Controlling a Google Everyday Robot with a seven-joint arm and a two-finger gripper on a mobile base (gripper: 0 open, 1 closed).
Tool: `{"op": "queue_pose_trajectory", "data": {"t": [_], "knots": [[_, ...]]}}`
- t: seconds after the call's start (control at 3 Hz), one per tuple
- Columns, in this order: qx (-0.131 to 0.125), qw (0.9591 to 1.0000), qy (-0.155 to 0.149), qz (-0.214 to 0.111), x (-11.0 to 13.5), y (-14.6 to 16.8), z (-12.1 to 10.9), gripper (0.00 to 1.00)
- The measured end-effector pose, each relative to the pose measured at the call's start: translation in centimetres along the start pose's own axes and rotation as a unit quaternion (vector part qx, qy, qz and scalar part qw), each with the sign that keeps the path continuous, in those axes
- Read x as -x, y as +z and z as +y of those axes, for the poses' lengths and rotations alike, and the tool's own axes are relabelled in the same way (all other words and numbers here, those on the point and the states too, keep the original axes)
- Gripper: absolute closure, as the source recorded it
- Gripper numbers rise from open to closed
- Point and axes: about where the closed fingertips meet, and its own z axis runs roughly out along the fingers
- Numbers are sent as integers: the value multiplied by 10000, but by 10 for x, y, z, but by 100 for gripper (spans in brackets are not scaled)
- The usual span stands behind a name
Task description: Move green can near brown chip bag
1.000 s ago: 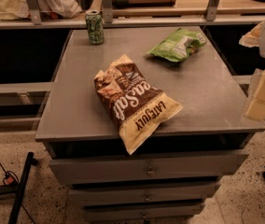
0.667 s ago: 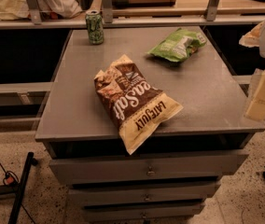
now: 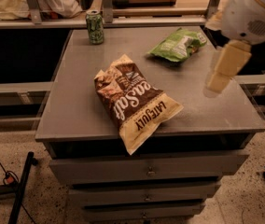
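The green can [image 3: 94, 27] stands upright at the far left corner of the grey cabinet top [image 3: 72, 106]. The brown chip bag [image 3: 132, 99] lies flat in the middle of the top, and its cream end hangs a little over the front edge. My gripper [image 3: 218, 78], cream-coloured and blurred, hangs from the white arm [image 3: 251, 10] above the right side of the top. It is far to the right of the can and right of the brown bag. It holds nothing that I can see.
A smaller green chip bag [image 3: 177, 45] lies at the far right of the top, just left of my gripper. A rail with metal posts [image 3: 107, 3] runs behind the can. Drawers [image 3: 146, 171] sit below the top. A black stand leg [image 3: 20, 190] is on the floor at the left.
My arm and gripper have swung left from the right edge of the view to above the right side of the cabinet top. The can and both bags have not moved.
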Motion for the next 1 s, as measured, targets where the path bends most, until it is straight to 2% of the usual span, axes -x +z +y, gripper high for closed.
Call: {"op": "queue_pose_trajectory", "data": {"t": [0.33, 0.67, 1.0], "knots": [[-167, 9975, -84, -687, 49, 20, -40, 0], [-503, 9905, 93, -1277, 89, 42, -75, 0], [-742, 9827, 352, -1659, 117, 77, -98, 0]]}}
